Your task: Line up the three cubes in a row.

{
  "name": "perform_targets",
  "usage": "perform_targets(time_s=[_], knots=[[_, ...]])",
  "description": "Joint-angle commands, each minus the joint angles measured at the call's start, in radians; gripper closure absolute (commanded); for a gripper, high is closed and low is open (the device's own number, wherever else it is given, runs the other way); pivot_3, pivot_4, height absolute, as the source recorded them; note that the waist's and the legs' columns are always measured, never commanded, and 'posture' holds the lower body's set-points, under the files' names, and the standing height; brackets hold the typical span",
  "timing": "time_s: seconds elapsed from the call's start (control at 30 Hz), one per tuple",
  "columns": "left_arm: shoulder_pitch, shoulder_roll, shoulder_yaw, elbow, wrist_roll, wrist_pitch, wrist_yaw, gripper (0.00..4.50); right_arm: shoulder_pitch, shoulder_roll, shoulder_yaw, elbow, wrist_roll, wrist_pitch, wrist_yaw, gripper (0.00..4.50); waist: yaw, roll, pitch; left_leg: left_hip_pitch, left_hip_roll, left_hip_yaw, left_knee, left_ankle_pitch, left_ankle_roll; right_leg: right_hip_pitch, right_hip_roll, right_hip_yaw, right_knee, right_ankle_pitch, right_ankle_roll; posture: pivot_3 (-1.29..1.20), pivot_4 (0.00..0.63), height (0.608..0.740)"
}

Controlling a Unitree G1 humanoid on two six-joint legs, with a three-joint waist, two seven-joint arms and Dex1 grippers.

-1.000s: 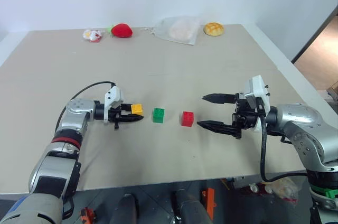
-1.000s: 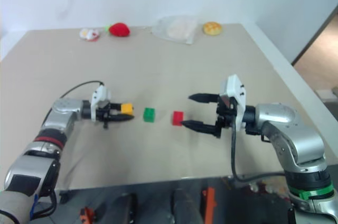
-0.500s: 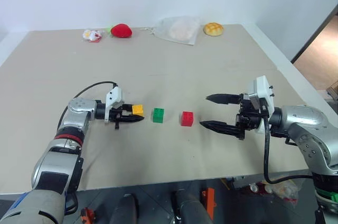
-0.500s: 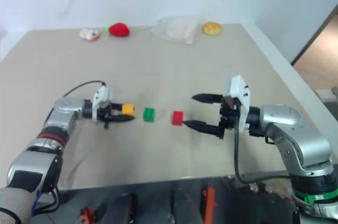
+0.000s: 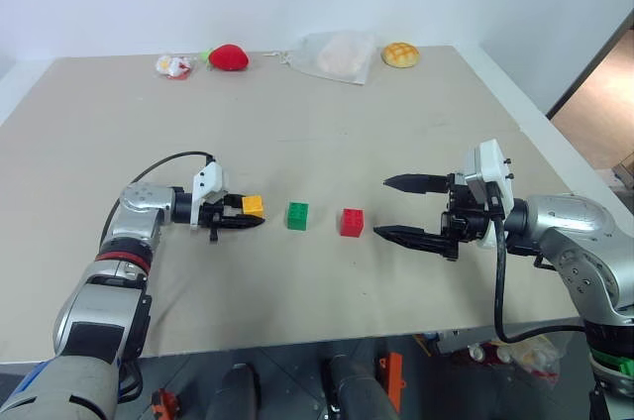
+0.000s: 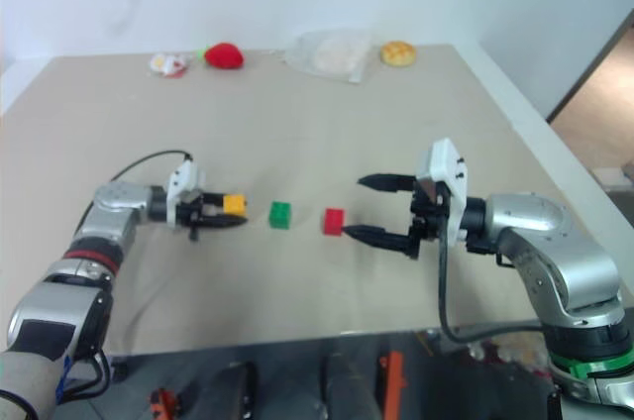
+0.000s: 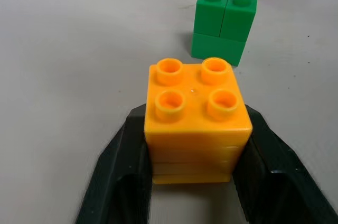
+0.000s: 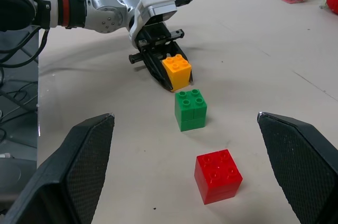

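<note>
While the yellow-orange cube [image 7: 196,121] sits between the left gripper [image 5: 241,214] fingers, grip uncertain, it lies left of the green cube [image 5: 297,216] and red cube [image 5: 351,222], row nearly formed. Release remains. Right gripper [image 5: 406,208] gapes empty, right of red. Table [image 5: 396,123] edges well apart; open room all round.
</note>
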Motion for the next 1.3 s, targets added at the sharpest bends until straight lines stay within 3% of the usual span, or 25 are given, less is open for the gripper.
perform_targets(time_s=[0.03,0.13,0.47,0.77,1.03,1.3], knots=[[-0.018,-0.005,0.019,0.014,0.017,-0.053,0.051,1.19,-0.016,-0.002,-0.008,-0.017,0.007,-0.013,0.002,0.0,0.0,0.0,0.0,0.0,0.0,0.0,0.0,0.0,0.0,0.0,0.0,0.0,0.0,0.0,0.0,0.0,0.15,0.74],[-0.022,0.001,0.019,0.013,0.024,-0.054,0.062,0.17,-0.021,0.001,-0.006,-0.012,0.004,-0.015,0.0,0.0,0.0,0.0,0.0,0.0,0.0,0.0,0.0,0.0,0.0,0.0,0.0,0.0,0.0,0.0,0.001,0.0,0.15,0.74],[0.004,0.104,0.05,0.016,0.02,-0.024,0.059,0.17,-0.058,0.012,0.015,0.023,-0.005,-0.036,0.022,0.0,-0.003,0.0,0.0,0.0,0.0,0.0,0.0,0.0,0.0,0.0,0.001,0.0,0.0,0.001,0.0,0.0,0.15,0.74],[0.162,0.232,0.119,-0.228,-0.082,0.22,-0.022,0.17,-0.135,0.031,0.061,0.106,-0.039,-0.079,0.067,0.0,-0.001,0.0,0.0,0.0,0.001,0.0,0.0,0.0,0.0,-0.001,0.001,0.0,0.0,0.001,-0.001,0.0,0.15,0.74],[0.359,0.272,0.315,-0.579,-0.212,0.546,0.281,0.17,-0.138,0.075,0.072,0.229,-0.121,-0.147,0.029,0.0,-0.002,0.0,0.0,0.001,0.003,0.001,0.0,0.0,0.0,-0.001,0.002,0.0,0.001,0.001,-0.002,0.0,0.15,0.74],[0.569,0.188,0.458,-0.932,-0.361,0.732,0.524,0.17,-0.022,0.066,-0.043,0.338,-0.175,-0.195,-0.076,0.0,0.004,0.0,0.0,0.0,0.003,0.002,0.001,0.0,0.0,-0.001,0.001,0.001,0.001,0.001,-0.002,0.0,0.15,0.74]])
